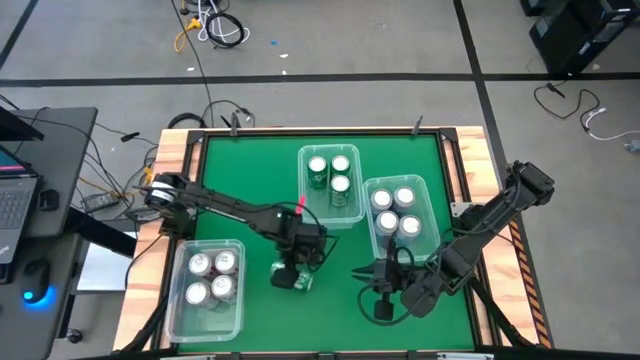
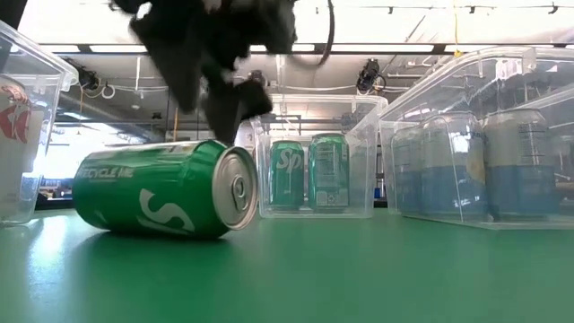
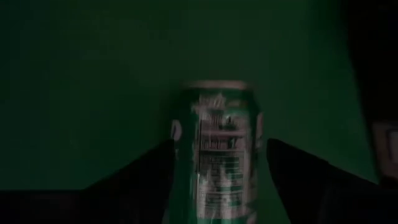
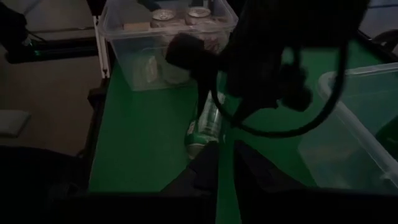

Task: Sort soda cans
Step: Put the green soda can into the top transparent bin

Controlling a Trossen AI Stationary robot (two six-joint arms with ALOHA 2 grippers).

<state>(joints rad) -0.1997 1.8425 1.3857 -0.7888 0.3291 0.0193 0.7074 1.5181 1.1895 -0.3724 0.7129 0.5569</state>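
A green soda can [image 1: 292,280] lies on its side on the green table near the front middle; in the low view the can [image 2: 166,188] points its silver top toward the right. My left gripper [image 1: 294,266] hangs over it, open and pointing steeply down. Its two fingers [image 3: 149,174] [image 3: 298,177] stand on either side of the can [image 3: 217,155], along its length. I cannot tell whether a finger touches it. My right gripper [image 4: 222,163] is shut, holds nothing, and hovers right of the can [image 4: 205,127].
Three clear bins stand on the table. The near-left bin [image 1: 172,300] holds silver-white cans, the far middle bin [image 1: 301,185] green cans, and the right bin [image 1: 432,215] blue cans. Bare green table lies between the bins and along the front edge.
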